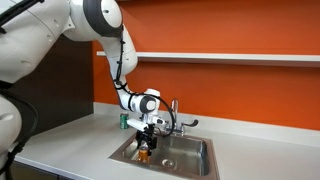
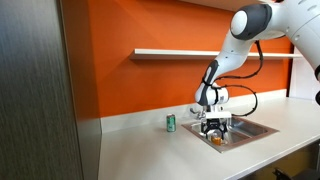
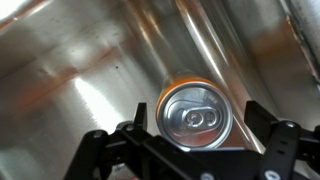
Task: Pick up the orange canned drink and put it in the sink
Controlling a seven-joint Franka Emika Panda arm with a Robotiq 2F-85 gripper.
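The orange canned drink (image 3: 197, 115) stands upright inside the sink (image 3: 70, 70), its silvery top facing the wrist camera. My gripper (image 3: 198, 135) straddles it with a finger on each side, and a small gap shows between each finger and the can, so the jaws are open. In both exterior views the gripper (image 1: 148, 138) (image 2: 216, 128) reaches down into the steel sink (image 1: 192, 170) (image 2: 256, 128), with the orange can (image 1: 146, 152) (image 2: 216, 139) just below the fingers.
A green can (image 1: 124, 120) (image 2: 171, 123) stands on the grey counter beside the sink. The chrome faucet (image 1: 173, 112) rises at the sink's back edge. An orange wall with a shelf (image 1: 230, 57) runs behind.
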